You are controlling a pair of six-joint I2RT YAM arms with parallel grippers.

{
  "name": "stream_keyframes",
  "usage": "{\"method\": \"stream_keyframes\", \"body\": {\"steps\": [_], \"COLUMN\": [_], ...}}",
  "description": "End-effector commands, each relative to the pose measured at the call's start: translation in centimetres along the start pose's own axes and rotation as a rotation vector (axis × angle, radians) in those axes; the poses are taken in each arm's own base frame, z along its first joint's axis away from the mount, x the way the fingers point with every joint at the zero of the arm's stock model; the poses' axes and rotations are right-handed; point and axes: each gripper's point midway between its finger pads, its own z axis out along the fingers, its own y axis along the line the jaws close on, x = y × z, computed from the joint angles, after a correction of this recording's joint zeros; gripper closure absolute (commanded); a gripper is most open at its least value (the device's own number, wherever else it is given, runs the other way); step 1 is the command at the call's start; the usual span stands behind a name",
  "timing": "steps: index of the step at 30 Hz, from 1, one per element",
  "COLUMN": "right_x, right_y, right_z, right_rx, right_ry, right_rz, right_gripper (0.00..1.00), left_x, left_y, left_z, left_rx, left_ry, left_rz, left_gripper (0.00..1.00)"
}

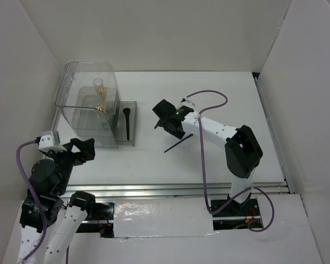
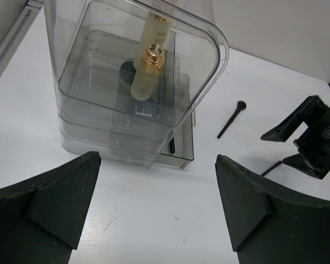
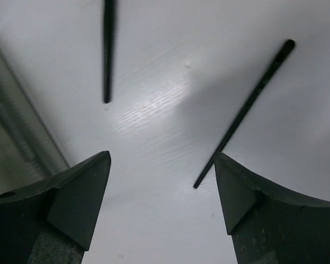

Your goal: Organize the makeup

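A tall pale-yellow bottle (image 2: 143,82) and a gold-capped bottle (image 2: 152,58) stand inside the big clear box (image 1: 80,113), with a dark round compact (image 2: 126,71) behind them. The gold cap (image 1: 100,106) also shows from above. A black brush (image 1: 126,124) lies in the grey tray (image 1: 133,140) at the box's right side. A thin black brush (image 1: 179,143) lies on the table, and its tip (image 3: 247,104) reaches the right finger. My right gripper (image 1: 160,116) hovers open and empty over it (image 3: 162,157). My left gripper (image 1: 91,149) is open and empty in front of the box (image 2: 158,159).
White walls close in the table on the left, back and right. A metal rail (image 1: 176,190) runs along the near edge. The right arm's elbow (image 1: 242,151) stands at the right of the table.
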Motion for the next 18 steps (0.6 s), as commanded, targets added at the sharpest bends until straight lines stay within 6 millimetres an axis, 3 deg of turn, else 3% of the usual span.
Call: {"method": "stream_keyframes", "body": {"steps": [1,3,10,18], "right_x": [0.6,1.2,3.4,4.7], "right_y": [-4.5,-5.4,-7.6,-9.8], "right_z": [1.2,1.6,4.1,6.8], "right_rx": [0.195,0.226,0.287,0.330], "right_ry": [-0.044,-0.039,0.014,0.078], "right_rz": [0.035,0.042,0.060,0.081], "right_gripper": [0.18,0.24,0.32,0.48], "left_x": [-1.3,-1.4,-1.4,-1.2], "left_y": [-0.3,-0.2,-0.4,-0.5], "left_z": [-0.3,-0.5,-0.7,-0.8], "left_rx": [0.016,0.011,0.020,0.028], "left_ry": [-0.055,-0.063,-0.062,-0.057], "left_rz": [-0.023,-0.027,-0.035,-0.036], "left_gripper": [0.01,0.01,0.01,0.01]}}
